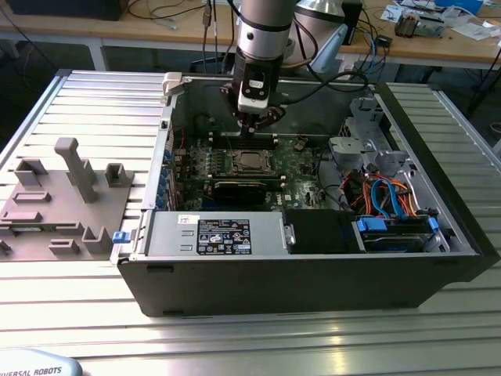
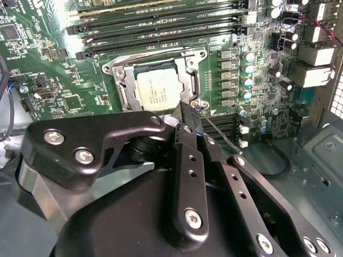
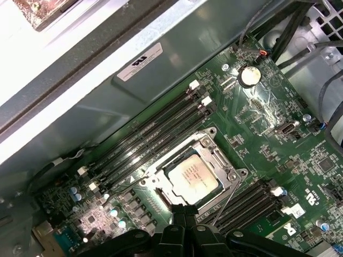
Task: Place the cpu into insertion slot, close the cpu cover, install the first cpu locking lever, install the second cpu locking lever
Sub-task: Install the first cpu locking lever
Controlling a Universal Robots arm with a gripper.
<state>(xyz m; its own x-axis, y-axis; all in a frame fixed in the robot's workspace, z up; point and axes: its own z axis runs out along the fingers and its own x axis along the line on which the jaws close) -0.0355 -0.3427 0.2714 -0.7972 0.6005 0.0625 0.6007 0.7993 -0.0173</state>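
Observation:
The cpu (image 2: 157,91) lies silvery face up in the insertion slot (image 2: 124,99) in the middle of the green board. The cpu cover (image 2: 186,75) lies flat around it, its window framing the chip. In the first wrist view the cpu (image 3: 193,176) and cover (image 3: 213,154) look the same. A thin wire locking lever (image 2: 222,134) slants away from one socket corner, standing off the board. My gripper (image 2: 188,110) is shut, its tips at that corner beside the lever's root. In the exterior view the gripper (image 1: 254,121) hangs just behind the socket (image 1: 249,160).
The board sits inside an open computer case (image 1: 438,258) on a slatted metal table. Long black memory slots (image 3: 155,139) run beside the socket. A labelled power supply box (image 1: 223,235), drive bay and cables (image 1: 387,196) fill the case's front and right. A grey fixture (image 1: 70,196) stands at the exterior view's left.

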